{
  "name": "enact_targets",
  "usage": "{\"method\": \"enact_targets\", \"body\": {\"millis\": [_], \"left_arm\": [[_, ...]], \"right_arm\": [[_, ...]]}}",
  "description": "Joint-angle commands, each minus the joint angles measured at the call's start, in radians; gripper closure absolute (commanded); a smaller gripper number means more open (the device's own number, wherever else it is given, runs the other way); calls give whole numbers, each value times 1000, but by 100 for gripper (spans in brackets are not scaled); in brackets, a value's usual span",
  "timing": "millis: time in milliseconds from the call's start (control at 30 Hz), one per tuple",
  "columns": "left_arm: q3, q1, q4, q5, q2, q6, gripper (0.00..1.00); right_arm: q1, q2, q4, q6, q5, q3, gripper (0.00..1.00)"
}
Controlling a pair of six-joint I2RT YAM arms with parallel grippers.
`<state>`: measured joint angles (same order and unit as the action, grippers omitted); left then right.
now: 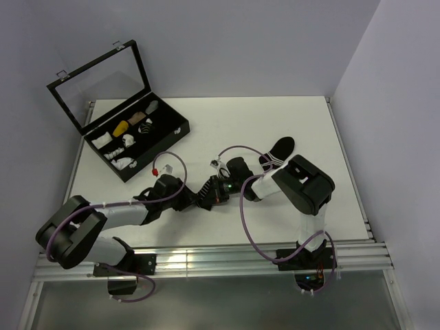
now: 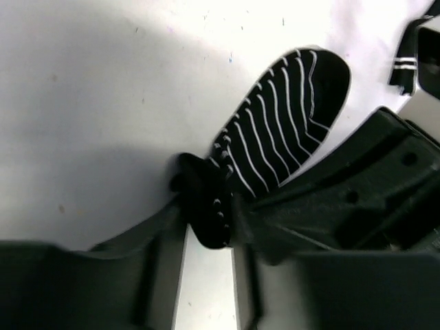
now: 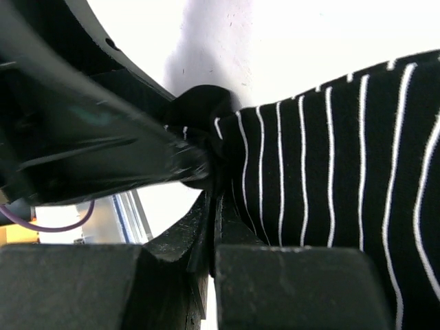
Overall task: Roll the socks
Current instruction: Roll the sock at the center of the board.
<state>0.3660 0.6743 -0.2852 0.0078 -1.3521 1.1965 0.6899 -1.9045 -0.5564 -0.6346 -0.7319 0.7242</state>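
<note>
Evidently the roll is only just starting. The striped sock (image 2: 289, 117) lies flat on the table (image 2: 89, 103) ahead of the left gripper (image 2: 206, 223), and only its near end is bunched into a small black wad. That wad sits between the left fingers and the jaws are still closing on it, not yet clamped. The right gripper (image 3: 214, 230) comes in from the left gripper's right side. Its fingers are together, with the sock's lower edge running into the slit between them, which reads as a pinch on thin fabric just beside the wad. Most of the sock, out beyond both sets of fingertips, is not yet rolled.

The next move, as I judge it, calls for turning the wad over towards the free far end while the other tool holds the fabric taut. A slack pinch would let the wad unfold. The other sock (image 1: 282, 147) lies beyond the right gripper, apart from the one in hand.

Both arms reach low over the table. The left is stretched forward and rightward from its base. The right is folded at the elbow and points back towards the left, so the two wrists meet nearly nose to nose.
</note>
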Motion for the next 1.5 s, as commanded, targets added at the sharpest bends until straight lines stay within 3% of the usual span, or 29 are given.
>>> {"method": "enact_targets", "body": {"millis": [0,100,233,333,433,533,667,900,1467], "left_arm": [[45,7,46,-42,-65,-29,66],[94,7,57,-61,-113,-49,77],[154,7,78,-77,-162,-77,100],[205,7,121,-92,-189,-86,100],[244,7,182,-126,-196,-80,100],[277,7,250,-158,-197,-60,100],[292,7,284,-175,-193,-20,100],[251,7,311,-195,-134,40,100],[240,7,294,-167,-139,46,100]], "right_arm": [[-12,-4,26,47,61,1,100],[-12,27,30,64,101,-11,92],[-9,158,62,134,209,-74,78],[-1,283,90,182,343,-118,64],[32,407,107,233,557,-158,59],[123,463,122,305,754,-164,58],[253,437,61,378,856,-148,59],[344,319,23,458,902,-79,60],[366,148,49,512,875,12,55]]}}
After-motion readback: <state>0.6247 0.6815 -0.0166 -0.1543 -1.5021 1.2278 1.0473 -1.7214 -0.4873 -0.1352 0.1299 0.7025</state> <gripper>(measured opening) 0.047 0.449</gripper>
